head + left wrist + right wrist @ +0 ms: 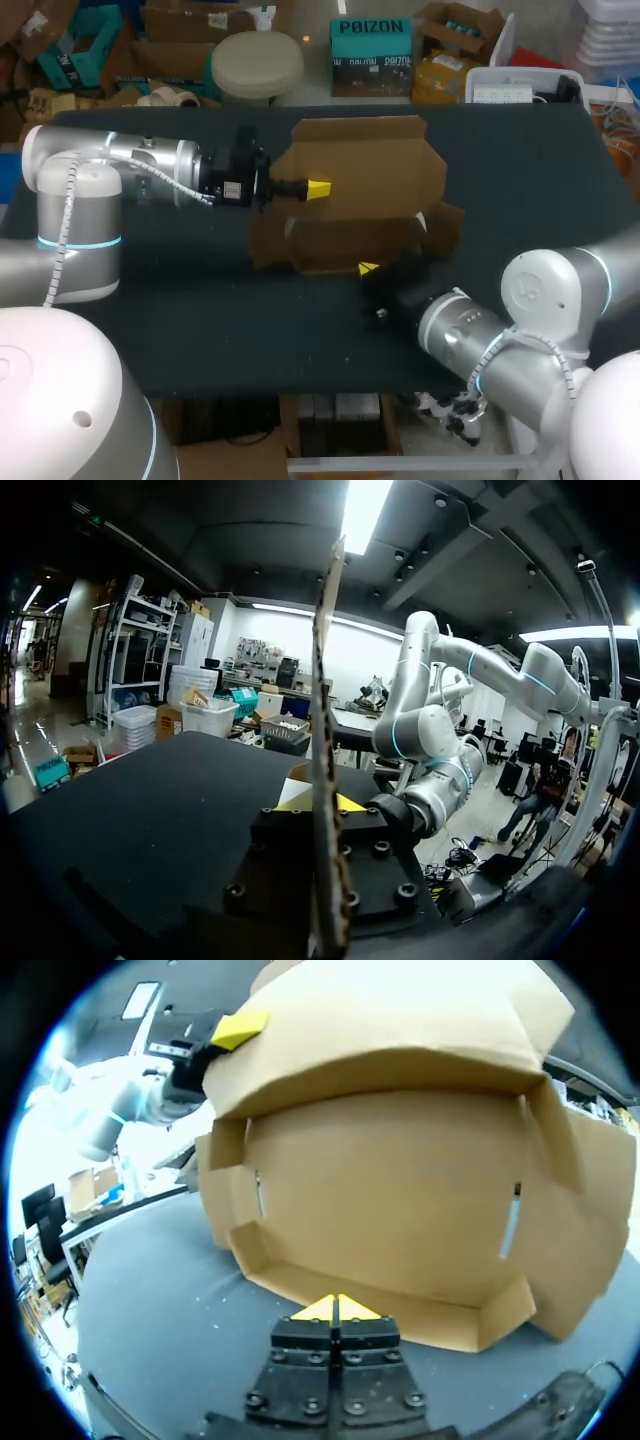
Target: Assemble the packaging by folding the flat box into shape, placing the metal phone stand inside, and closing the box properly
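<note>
the cardboard box (365,165) sits near the middle of the dark table (530,170), half folded. it forms a shallow tray with its big lid panel (400,1020) tilted up at the tray's 12 o'clock side, and loose flaps (445,225) spread at 3 and 9 o'clock. the left arm (110,165) comes in from 9 o'clock. the left gripper (316,189) is clamped on that panel's edge; in its own wrist view the sheet runs edge-on between the fingers and blocks much of what lies ahead. the right arm (545,295) enters from 4 o'clock. the right gripper (368,268) has its yellow tips pressed together on nothing, right at the tray's low front wall (420,1310), at the box's 6 o'clock. the tabletop is matte black with faint pale specks near the box.
</note>
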Robot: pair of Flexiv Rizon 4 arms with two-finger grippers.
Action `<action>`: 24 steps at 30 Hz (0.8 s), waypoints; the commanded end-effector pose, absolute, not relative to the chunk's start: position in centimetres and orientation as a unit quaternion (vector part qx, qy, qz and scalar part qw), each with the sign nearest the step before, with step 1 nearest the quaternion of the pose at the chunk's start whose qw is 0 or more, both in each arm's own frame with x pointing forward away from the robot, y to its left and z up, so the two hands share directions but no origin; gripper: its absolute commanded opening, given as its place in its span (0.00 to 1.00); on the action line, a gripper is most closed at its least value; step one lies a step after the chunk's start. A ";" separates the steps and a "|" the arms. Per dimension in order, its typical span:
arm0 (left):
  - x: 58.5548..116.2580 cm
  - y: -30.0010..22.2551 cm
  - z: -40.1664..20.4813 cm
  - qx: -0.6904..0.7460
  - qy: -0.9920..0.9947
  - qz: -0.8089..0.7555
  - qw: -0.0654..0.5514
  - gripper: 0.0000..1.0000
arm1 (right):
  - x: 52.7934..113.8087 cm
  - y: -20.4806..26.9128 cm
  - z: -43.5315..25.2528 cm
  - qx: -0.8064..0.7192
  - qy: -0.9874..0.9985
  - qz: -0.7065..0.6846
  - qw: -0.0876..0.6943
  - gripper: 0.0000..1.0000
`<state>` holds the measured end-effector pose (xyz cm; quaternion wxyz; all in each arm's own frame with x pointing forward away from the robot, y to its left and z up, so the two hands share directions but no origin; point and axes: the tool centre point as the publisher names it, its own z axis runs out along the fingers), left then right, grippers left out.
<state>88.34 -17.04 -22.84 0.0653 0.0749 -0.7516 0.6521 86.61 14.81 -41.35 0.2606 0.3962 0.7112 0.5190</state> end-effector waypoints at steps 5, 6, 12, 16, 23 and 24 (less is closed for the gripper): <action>88.3 -16.8 -23.2 0.075 -0.753 0.651 0.066 0.00 | 84.7 13.2 -39.8 0.381 0.714 0.539 0.232 0.00; 88.3 -16.8 -23.2 0.075 -0.753 0.651 0.066 0.00 | 84.4 12.9 -39.5 0.378 0.716 0.539 0.230 0.00; 88.3 -16.8 -23.2 0.075 -0.753 0.651 0.066 0.00 | 82.3 10.8 -38.2 0.351 0.726 0.549 0.219 0.00; 88.3 -16.8 -23.2 0.075 -0.753 0.651 0.066 0.00 | 81.0 9.6 -37.6 0.336 0.733 0.551 0.216 0.00; 88.3 -16.8 -23.2 0.075 -0.753 0.651 0.066 0.00 | 78.7 7.2 -37.5 0.308 0.754 0.546 0.197 0.00; 88.3 -16.8 -23.2 0.075 -0.753 0.651 0.066 0.00 | 78.5 6.8 -37.5 0.306 0.757 0.541 0.201 0.00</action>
